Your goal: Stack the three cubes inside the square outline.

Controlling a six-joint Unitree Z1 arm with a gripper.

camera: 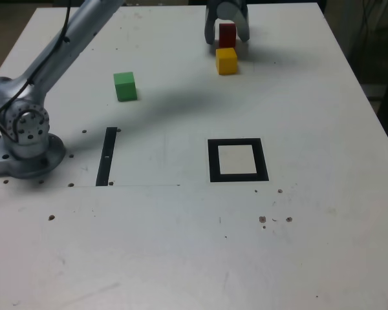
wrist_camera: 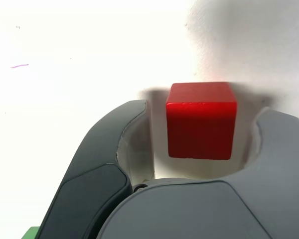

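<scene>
Far behind the black-bordered square outline (camera: 238, 159), the grey gripper (camera: 226, 40) has its half-open jaws around the small red solid cube (wrist_camera: 201, 121) without visibly pressing it, so the next move probably needs closing, then lifting.

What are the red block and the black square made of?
Red block: probably painted wood or hard plastic; its smooth, glossy faces catch the light and its edges are crisp. Black square: likely flat tape or print on the table; matte, no raised edge.

High exterior overview; close wrist view.
</scene>
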